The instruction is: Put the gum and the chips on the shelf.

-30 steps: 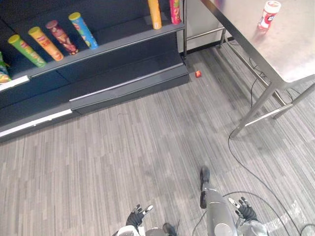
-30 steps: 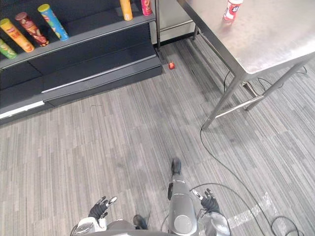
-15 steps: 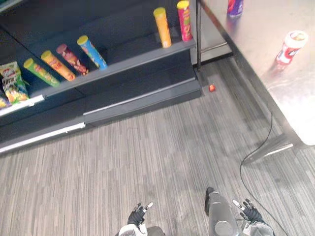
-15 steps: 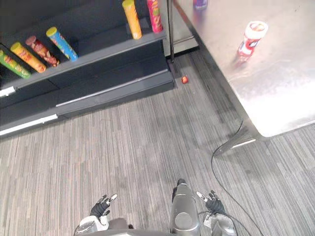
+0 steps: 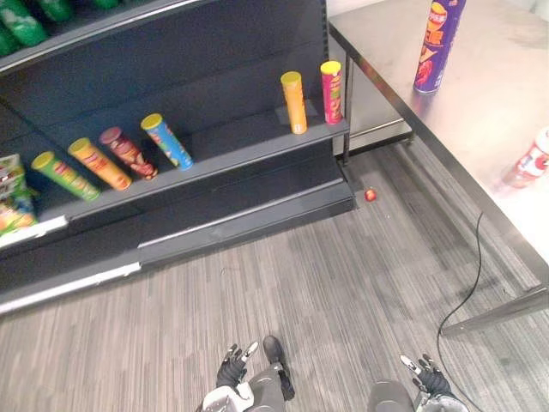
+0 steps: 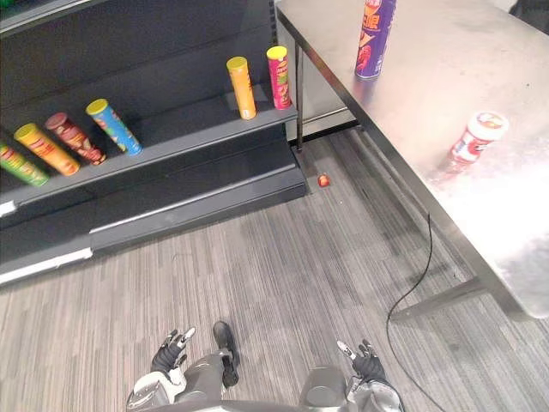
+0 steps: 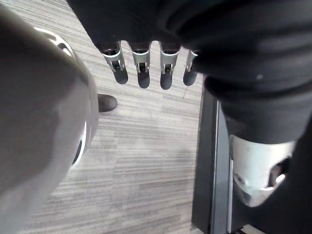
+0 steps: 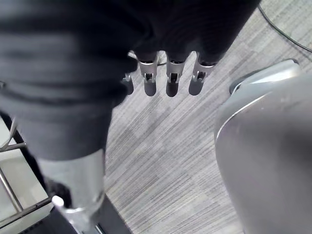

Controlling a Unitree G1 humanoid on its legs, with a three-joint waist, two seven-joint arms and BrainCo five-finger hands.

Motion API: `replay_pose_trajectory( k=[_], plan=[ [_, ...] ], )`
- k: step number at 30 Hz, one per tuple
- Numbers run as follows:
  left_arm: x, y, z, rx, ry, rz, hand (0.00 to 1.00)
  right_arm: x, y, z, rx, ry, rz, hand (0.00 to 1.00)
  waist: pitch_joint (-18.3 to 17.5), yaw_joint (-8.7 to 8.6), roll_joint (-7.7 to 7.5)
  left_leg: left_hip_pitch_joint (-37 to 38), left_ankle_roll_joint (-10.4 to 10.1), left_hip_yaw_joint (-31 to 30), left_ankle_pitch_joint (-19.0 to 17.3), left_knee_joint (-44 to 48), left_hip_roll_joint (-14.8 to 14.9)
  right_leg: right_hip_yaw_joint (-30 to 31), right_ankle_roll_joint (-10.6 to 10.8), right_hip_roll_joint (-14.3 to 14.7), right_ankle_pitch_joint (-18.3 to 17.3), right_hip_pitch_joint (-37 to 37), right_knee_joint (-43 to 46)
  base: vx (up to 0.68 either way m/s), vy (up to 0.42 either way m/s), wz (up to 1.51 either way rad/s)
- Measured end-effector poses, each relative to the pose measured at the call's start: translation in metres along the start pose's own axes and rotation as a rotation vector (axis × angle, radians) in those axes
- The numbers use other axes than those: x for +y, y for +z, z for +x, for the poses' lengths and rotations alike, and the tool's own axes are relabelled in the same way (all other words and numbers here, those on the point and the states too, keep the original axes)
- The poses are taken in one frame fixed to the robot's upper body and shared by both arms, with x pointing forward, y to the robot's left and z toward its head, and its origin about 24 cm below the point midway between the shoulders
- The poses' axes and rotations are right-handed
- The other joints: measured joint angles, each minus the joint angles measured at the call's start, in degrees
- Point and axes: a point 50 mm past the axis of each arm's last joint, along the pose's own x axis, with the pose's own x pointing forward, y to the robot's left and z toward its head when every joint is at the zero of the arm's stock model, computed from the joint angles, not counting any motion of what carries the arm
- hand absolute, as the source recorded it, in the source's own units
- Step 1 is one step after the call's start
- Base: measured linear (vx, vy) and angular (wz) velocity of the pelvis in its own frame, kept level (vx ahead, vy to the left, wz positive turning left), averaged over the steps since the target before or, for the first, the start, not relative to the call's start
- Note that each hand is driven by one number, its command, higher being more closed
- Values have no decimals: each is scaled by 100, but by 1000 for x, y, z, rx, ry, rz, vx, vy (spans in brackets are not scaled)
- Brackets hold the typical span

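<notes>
Left hand (image 6: 170, 352), right hand (image 6: 364, 365) low, fingers slack, empty. We face bench (image 6: 515, 215) first, grip chips can (image 6: 375, 39) mid-body, keep upright; gum tub (image 6: 477, 139) nearer us.

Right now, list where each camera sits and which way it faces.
Left eye view: on the head, facing down at shelf, floor and table; left hand and right hand at the bottom.
Right eye view: beside it, same aim; gum on the table.
Left wrist view: on the left wrist, along open fingers at floor.
Right wrist view: on the right wrist, along open fingers at floor.
Shared: both eye views show the purple can on the table.
</notes>
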Motion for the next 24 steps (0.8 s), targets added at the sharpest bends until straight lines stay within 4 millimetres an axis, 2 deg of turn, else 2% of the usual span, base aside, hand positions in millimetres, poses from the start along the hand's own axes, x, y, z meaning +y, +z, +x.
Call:
replay_pose_trajectory(
  k=[1,2,3,4,5,6,7,8,9,10,11,12,13,14,15,16,17,18,19,20,21,22,23,24],
  plan=[
    [4,0,0,4,4,19,0,2,-7,-2,20,1,12,0,-176,-25,-108,-202,65,-11,-316,316,-146,224,-96,-104,279,31,-236,438,351,-16],
    [4,2,1,2,-2,35,0,3,-9,-2,28,1,16,0,-204,-30,-151,-241,105,-12,-398,393,-212,295,-77,-156,426,13,-256,534,437,13],
    [4,3,1,9,-13,79,0,2,-14,-4,46,-11,35,0,-280,-29,-266,-190,228,11,-536,421,-479,471,6,-340,770,2,-213,430,381,8],
    [5,2,1,17,-13,88,0,0,-14,-4,42,-23,55,0,-300,-27,-301,-35,333,81,-586,396,-595,619,41,-412,959,-64,28,436,376,-4],
    [6,1,1,23,-11,89,0,-1,-13,-4,38,-29,63,0,-304,0,-308,100,388,173,-622,363,-640,758,40,-436,1087,-187,344,356,253,-30],
    [7,-2,0,36,-8,98,0,-1,-11,-3,30,-29,65,0,-304,-30,-310,424,501,314,-703,260,-704,944,51,-451,1460,-465,1094,412,275,-40],
    [7,-5,-1,52,-15,128,0,0,-10,-2,29,-23,60,0,-302,-80,-295,733,598,425,-767,179,-766,1028,19,-443,2079,-770,1837,393,251,-40],
    [6,-7,-2,59,-22,146,0,2,-9,-2,26,-18,57,0,-290,-109,-269,919,659,519,-809,105,-770,1014,-38,-437,2493,-933,2178,361,237,-59],
    [6,-12,-4,74,-31,178,0,5,-5,0,15,-2,46,0,-225,-133,-152,1325,717,725,-920,-107,-753,941,-44,-413,2826,-1250,2848,330,209,-81],
    [5,-14,-4,84,-37,194,0,10,2,2,-12,13,49,0,-159,-151,-112,1706,712,901,-965,-310,-758,675,-189,-404,2546,-1672,3662,308,178,-83],
    [3,-14,-4,87,-45,202,0,11,6,3,-26,19,43,0,-139,-168,-97,1841,712,985,-965,-374,-757,452,-232,-403,2349,-1866,3946,292,116,-73],
    [-1,-14,-4,87,-60,215,0,11,12,5,-48,25,33,0,-89,-162,-23,2082,712,1124,-965,-462,-742,-221,-404,-438,1886,-2123,4207,283,61,-61],
    [-3,-15,-4,88,-72,239,0,12,15,5,-57,31,18,0,-77,-158,-9,2249,711,1256,-965,-489,-703,-943,-487,-442,1536,-2251,4031,281,39,-59],
    [-3,-15,-4,89,-73,242,0,13,16,5,-61,38,11,0,-73,-157,-4,2296,711,1330,-965,-486,-677,-1303,-529,-419,1437,-2281,3802,322,-33,-57],
    [-2,-16,-4,92,-67,235,0,18,21,7,-73,56,0,0,-64,-162,7,2403,703,1461,-969,-504,-623,-2097,-607,-271,1395,-2274,2832,274,-80,-41],
    [-1,-16,-4,92,-64,230,0,19,21,8,-74,58,-2,0,-64,-161,-9,2446,678,1489,-977,-527,-633,-2342,-597,-181,1460,-2230,2244,354,-144,-46],
    [2,-14,-4,87,-51,217,0,18,21,7,-72,59,-7,0,-34,-165,-142,2604,495,1572,-1028,-611,-742,-2748,-780,-9,1797,-2023,1083,329,-140,-55],
    [0,-17,-4,98,-50,206,0,17,26,9,-85,59,-18,0,16,-127,48,2702,333,1603,-1093,-711,-663,-2914,-1022,216,1640,-1792,726,322,-136,-68],
    [-2,-21,-6,112,-55,202,0,17,33,11,-99,61,-25,0,10,-145,199,2691,278,1618,-1115,-775,-574,-2916,-1055,403,1653,-1761,488,267,-93,-78],
    [-11,-26,-6,129,-79,201,0,16,42,13,-125,60,-36,0,90,-192,369,2682,116,1632,-1120,-913,-538,-2905,-1078,605,1650,-1750,321,183,-56,-59],
    [-18,-28,-6,135,-102,202,0,11,41,13,-116,46,-39,0,142,-199,433,2845,71,1608,-1076,-1113,-538,-2888,-1179,676,1573,-1725,391,161,-38,-39],
    [-20,-28,-6,135,-109,202,0,9,37,13,-98,37,-35,0,167,-202,423,2934,45,1568,-1026,-1195,-533,-2895,-1202,694,1535,-1680,429,142,-60,-11],
    [-19,-25,-5,129,-113,203,0,6,29,11,-73,25,-27,0,168,-202,411,3100,-133,1562,-884,-1233,-521,-2899,-1152,722,1438,-1544,458,96,-69,3],
    [-18,-24,-4,125,-111,202,0,5,28,10,-70,25,-27,0,192,-202,368,3134,-142,1571,-878,-1207,-509,-2901,-1117,724,1409,-1482,422,63,-66,5]
  ],
)
